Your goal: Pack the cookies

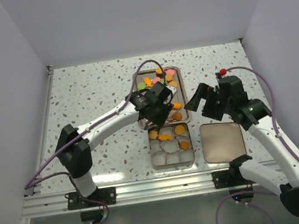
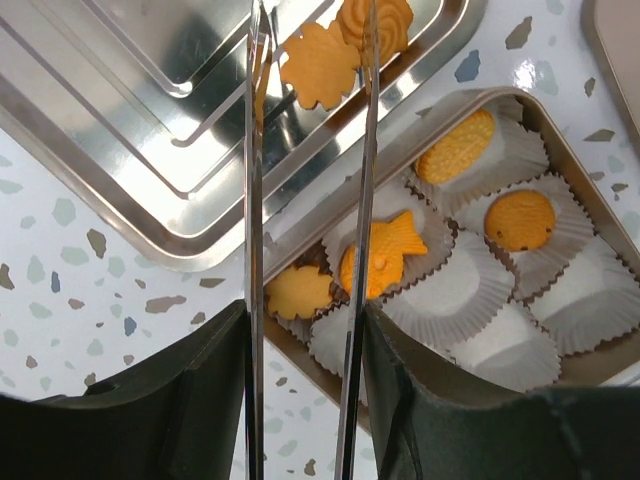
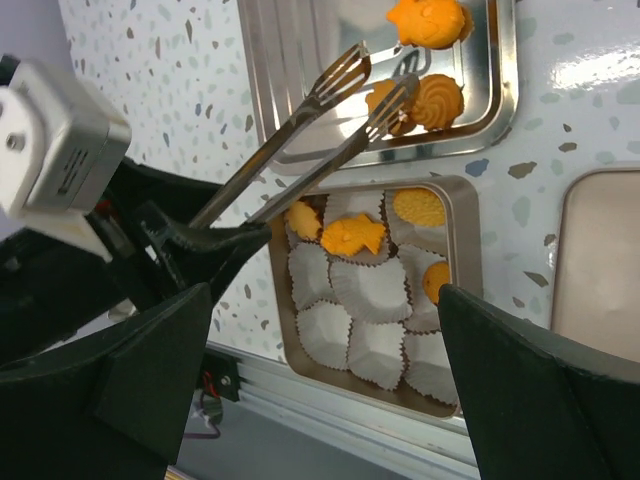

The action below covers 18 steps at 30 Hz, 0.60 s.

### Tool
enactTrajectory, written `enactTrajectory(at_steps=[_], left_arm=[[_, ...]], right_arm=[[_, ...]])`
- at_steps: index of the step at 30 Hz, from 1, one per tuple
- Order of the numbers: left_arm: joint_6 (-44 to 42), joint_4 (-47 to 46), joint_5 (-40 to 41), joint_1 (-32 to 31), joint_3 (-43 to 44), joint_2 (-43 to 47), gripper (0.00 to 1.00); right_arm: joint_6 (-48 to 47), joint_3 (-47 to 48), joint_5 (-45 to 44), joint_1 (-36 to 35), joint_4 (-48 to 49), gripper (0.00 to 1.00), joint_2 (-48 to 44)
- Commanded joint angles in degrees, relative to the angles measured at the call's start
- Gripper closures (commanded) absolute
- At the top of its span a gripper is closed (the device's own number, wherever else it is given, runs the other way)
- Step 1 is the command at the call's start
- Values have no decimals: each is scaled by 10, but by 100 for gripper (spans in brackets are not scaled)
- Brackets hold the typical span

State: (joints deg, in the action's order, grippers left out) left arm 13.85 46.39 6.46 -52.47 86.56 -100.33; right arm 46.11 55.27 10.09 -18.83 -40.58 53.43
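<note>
I see slotted metal tongs (image 3: 300, 115), tips apart, over two orange cookies (image 3: 440, 95) beside the shiny steel tray (image 3: 300, 50) rim.

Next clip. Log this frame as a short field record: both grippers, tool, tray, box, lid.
left gripper: shut on tongs
tongs tips: over the tray, beside a cookie, nothing clearly pinched
right gripper: open, empty
tray contents: loose cookies
box: four cookies in paper cups, other cups empty
lid: off, flat on the table right of the box
</note>
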Motion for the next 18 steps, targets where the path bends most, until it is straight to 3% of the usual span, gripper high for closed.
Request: enactTrajectory(at_steps=[1, 18], left_arm=[[-14, -8, 20, 3, 47, -25, 49], [-24, 18, 28, 18, 133, -130, 49]], right_arm=[[-36, 26, -12, 2, -47, 1, -5], [-77, 56, -38, 3, -68, 1, 4]])
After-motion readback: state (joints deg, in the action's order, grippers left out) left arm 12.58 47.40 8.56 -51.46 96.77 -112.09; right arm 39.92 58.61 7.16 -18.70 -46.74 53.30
